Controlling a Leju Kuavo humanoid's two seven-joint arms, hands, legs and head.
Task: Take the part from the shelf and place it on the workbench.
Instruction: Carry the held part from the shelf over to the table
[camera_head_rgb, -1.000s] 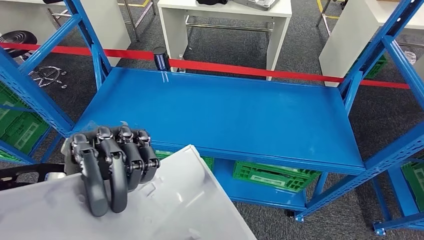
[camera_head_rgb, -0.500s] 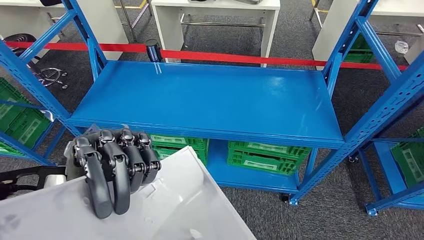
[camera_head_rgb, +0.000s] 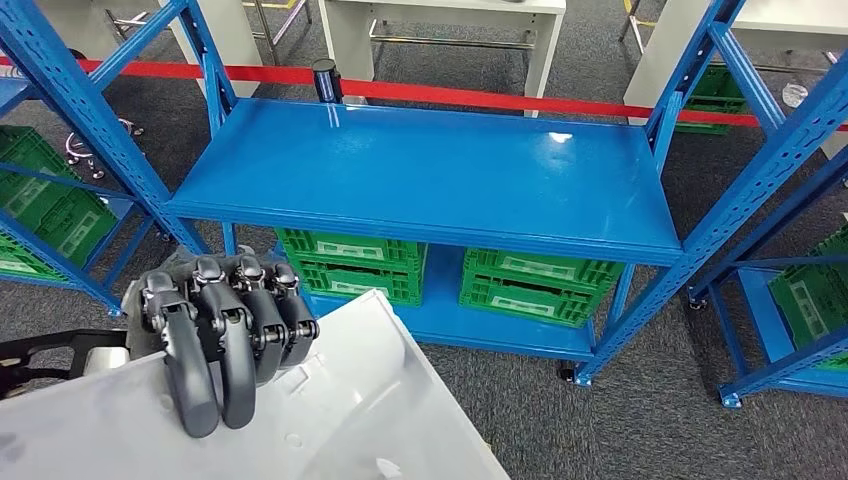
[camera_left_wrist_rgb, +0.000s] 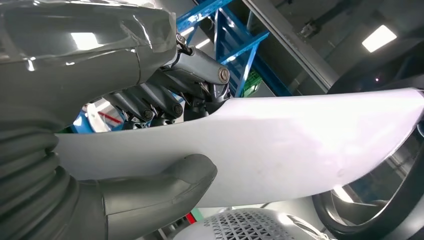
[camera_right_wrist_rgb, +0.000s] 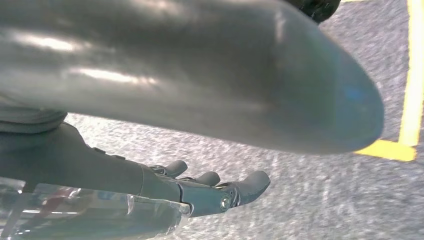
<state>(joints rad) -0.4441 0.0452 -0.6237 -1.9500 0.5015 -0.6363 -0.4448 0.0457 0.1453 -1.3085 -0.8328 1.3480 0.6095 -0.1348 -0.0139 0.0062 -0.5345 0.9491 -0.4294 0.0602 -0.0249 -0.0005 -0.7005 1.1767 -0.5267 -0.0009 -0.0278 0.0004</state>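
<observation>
Head view: blue shelf (camera_head_rgb: 430, 170) ahead, green crates (camera_head_rgb: 350, 262) under it with white labels too small to read, red barrier tape (camera_head_rgb: 500, 98) behind. My left hand (camera_head_rgb: 215, 335) is clamped over the white part (camera_head_rgb: 330, 420).

Left wrist: thumb under, fingers (camera_left_wrist_rgb: 150, 102) over the part.

Right wrist: my right hand (camera_right_wrist_rgb: 210, 187) hangs loose above grey carpet (camera_right_wrist_rgb: 310, 190), holding nothing.

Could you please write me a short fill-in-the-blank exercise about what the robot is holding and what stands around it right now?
1. The flat white plastic part is held by the robot's ____ hand.
2. The blue metal shelf has a top level that holds ____.
3. The crates on the shelf's lower level are ____ in colour.
4. Behind the shelf runs a ____ barrier tape.

Missing words: left; nothing; green; red
</observation>
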